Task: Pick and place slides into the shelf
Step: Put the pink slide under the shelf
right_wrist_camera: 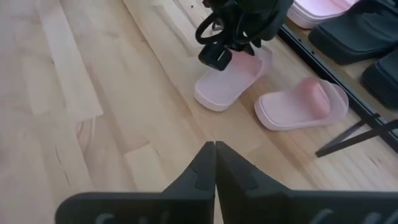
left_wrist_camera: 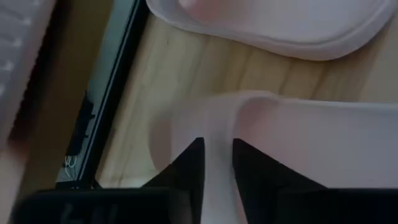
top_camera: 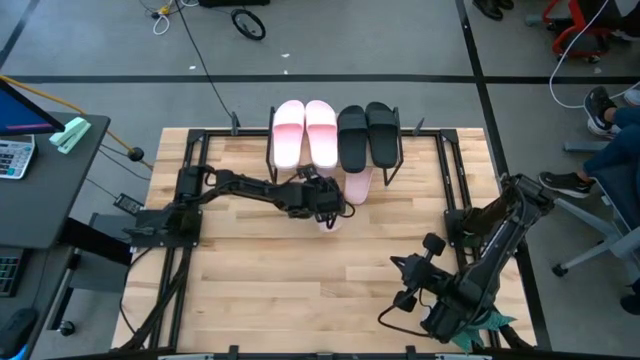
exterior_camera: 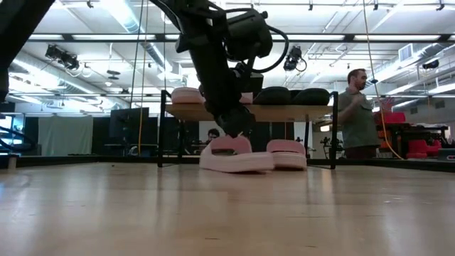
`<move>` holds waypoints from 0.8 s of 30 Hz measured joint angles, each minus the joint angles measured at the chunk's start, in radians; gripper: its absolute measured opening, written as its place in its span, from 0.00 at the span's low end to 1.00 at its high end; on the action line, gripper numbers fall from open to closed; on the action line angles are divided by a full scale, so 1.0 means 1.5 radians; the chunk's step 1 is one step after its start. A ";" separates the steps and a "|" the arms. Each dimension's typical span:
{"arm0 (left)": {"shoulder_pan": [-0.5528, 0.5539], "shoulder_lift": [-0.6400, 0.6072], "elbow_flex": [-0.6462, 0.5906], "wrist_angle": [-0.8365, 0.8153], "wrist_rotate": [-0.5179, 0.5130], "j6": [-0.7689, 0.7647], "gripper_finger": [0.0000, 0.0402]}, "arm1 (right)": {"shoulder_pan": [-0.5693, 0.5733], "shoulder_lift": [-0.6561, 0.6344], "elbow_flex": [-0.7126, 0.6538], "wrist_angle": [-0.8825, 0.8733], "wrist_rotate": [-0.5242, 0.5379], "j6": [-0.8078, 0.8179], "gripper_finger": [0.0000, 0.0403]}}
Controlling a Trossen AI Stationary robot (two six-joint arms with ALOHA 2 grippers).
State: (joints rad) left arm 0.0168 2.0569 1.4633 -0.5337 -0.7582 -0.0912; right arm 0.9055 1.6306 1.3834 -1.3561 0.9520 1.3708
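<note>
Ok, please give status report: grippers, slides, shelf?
Left gripper astride pink slide strap, above the table. Right gripper shut, parked. Four slides on shelf, two below. Nothing blocking.

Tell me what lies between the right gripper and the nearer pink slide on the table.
Only bare tabletop, seen in the right wrist view, between the right gripper and the pink slide.

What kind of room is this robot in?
Probably a robot lab or workshop: a wooden table framed by black rails, cables on the grey floor, ceiling strip lights, and a person standing among equipment behind.
</note>
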 joint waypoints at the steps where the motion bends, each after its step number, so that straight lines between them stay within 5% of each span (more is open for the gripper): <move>1: 0.002 0.000 0.000 0.000 0.000 -0.001 0.24 | -0.002 0.000 0.000 0.000 0.000 0.000 0.02; 14: -0.075 0.000 0.019 -0.001 0.008 -0.036 0.39 | -0.009 0.000 0.000 0.000 -0.007 -0.001 0.02; 19: -0.126 -0.001 0.026 0.059 0.075 -0.057 0.31 | -0.009 0.000 0.000 0.000 -0.007 -0.001 0.02; 24: -0.157 0.007 0.024 0.162 0.175 -0.066 0.12 | -0.009 0.000 0.000 0.001 -0.007 -0.001 0.02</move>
State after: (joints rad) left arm -0.2192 2.0680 1.4996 -0.2911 -0.4955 -0.1909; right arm 0.8923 1.6306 1.3834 -1.3546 0.9417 1.3693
